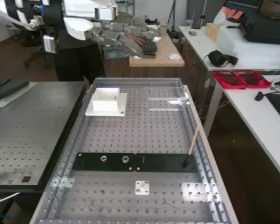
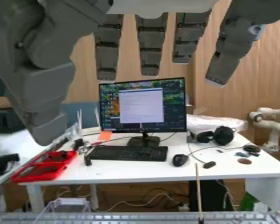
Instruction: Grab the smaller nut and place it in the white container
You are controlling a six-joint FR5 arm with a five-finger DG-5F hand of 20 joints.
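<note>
Bench of perforated grey metal [image 1: 131,132]; white jointed arm [image 1: 81,10] high at upper left in high view; dark grey hand [image 1: 127,42] released, empty.

Hand roughly level, pointing toward high view's right; in wrist view, fingers [image 2: 150,45] straight and spread, thumb [image 2: 47,90] well apart from them. Flat black bar [image 1: 164,162] lies crosswise on bench, below hand's level. White square container [image 1: 105,106] sits on white plate, farther up bench, left side. Smaller nut, round, metal, lies on bar; beside it, apart, larger nut [image 1: 104,158], ring-shaped metal.
</note>
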